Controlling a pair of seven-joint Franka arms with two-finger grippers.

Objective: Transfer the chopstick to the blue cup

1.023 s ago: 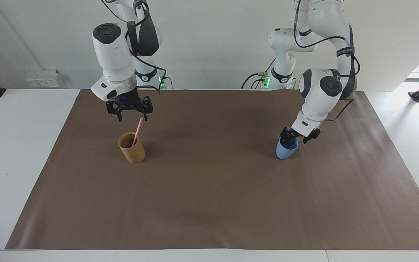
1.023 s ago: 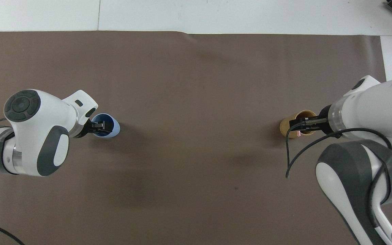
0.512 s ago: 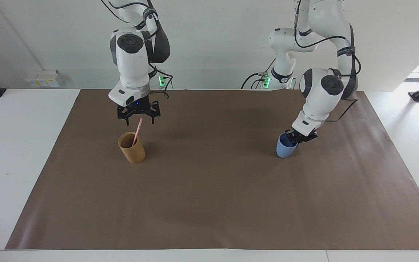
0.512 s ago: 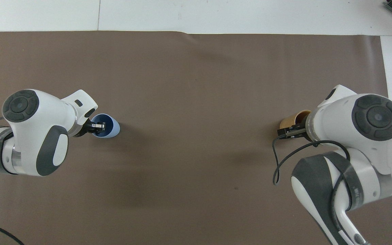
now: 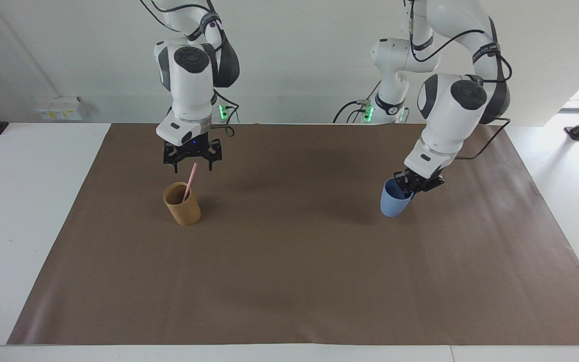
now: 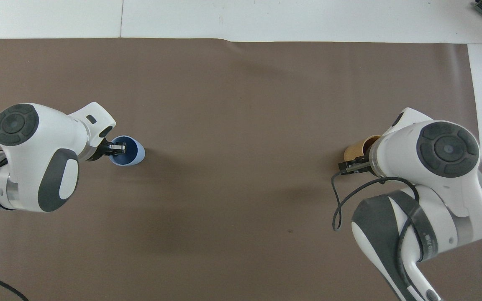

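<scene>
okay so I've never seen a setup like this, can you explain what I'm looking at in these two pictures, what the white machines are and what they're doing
These are two white robot arms at a table covered with a brown mat. One picture looks at them from across the table; the other looks steeply down from above their own end.

On the mat stands a tan cup with a thin pink chopstick leaning in it. The right gripper hangs open just over the stick's top end, not gripping it.

Toward the other end of the table, the left gripper is shut on the rim of the blue cup, which is upright. The plan is to move the chopstick into that blue cup.
</scene>
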